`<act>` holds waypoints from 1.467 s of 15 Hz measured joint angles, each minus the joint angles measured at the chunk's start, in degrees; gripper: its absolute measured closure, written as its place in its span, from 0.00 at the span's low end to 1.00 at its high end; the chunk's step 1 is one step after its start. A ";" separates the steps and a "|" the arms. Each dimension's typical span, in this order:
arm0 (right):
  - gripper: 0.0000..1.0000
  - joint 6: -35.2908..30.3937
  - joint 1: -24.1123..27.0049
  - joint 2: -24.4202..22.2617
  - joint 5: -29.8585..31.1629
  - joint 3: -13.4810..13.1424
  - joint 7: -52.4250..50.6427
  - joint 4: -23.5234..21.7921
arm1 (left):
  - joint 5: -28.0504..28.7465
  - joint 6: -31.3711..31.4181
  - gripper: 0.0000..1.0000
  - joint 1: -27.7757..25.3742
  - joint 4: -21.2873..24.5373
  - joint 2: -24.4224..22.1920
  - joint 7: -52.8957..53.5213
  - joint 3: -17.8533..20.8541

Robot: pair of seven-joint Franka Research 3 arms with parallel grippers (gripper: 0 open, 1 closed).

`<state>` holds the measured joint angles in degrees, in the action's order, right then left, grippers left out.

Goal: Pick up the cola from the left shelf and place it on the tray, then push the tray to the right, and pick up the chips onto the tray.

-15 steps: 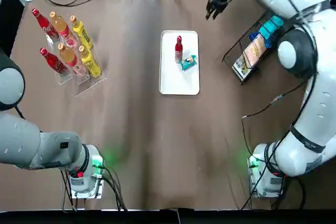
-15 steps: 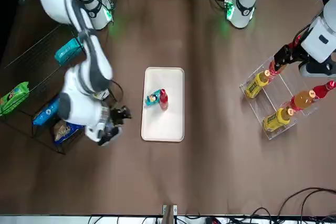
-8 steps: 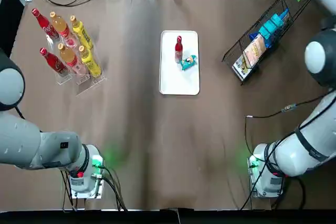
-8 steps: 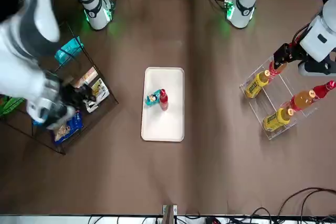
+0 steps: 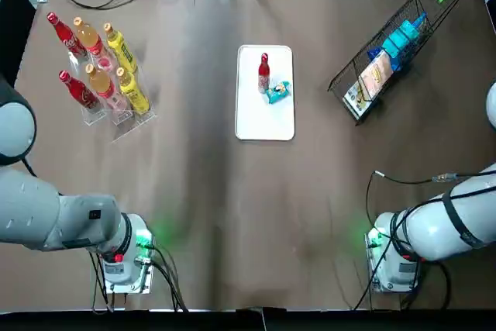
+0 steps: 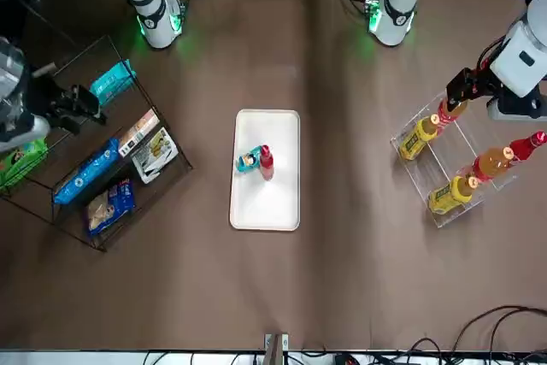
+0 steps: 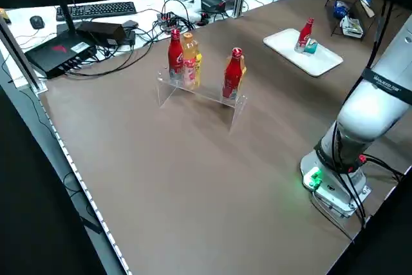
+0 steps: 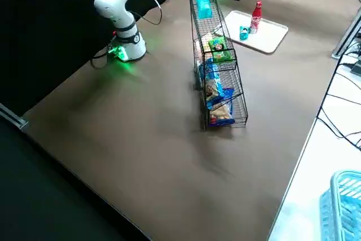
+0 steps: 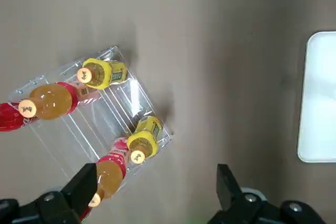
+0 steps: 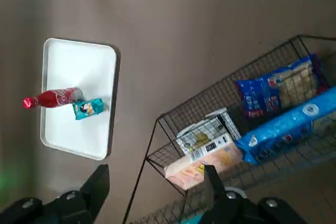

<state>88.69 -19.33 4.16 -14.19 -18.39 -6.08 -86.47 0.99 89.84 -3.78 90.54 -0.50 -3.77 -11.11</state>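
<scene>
Our right claw [image 10: 155, 171] has swung away from the flat white tray [image 5: 265, 125] to the black wire rack [image 5: 358, 56], fingers wide and empty. The red cola bottle [image 5: 263, 72] and small teal chips bag [image 5: 279, 92] sit on the tray (job done, we think). Our left claw [image 9: 156, 170] waits open above the clear plastic shelf [image 5: 118, 125].

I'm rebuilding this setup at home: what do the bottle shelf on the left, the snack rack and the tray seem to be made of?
Bottle shelf: probably clear acrylic, glossy; the table shows through it and it catches glare.
Snack rack: thin dark metal wire in an open grid.
Tray: white and smooth with a raised rim; likely plastic, but coated metal can't be ruled out.
</scene>
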 joint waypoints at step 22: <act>0.00 0.74 14.21 -10.32 7.13 14.83 1.03 -8.76 | -0.02 0.00 0.00 -0.03 -0.12 -0.21 -0.48 -0.01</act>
<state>89.44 -5.12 -6.16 -7.06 -3.55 -5.06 -95.22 0.97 89.84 -3.81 90.42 -0.71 -4.25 -11.12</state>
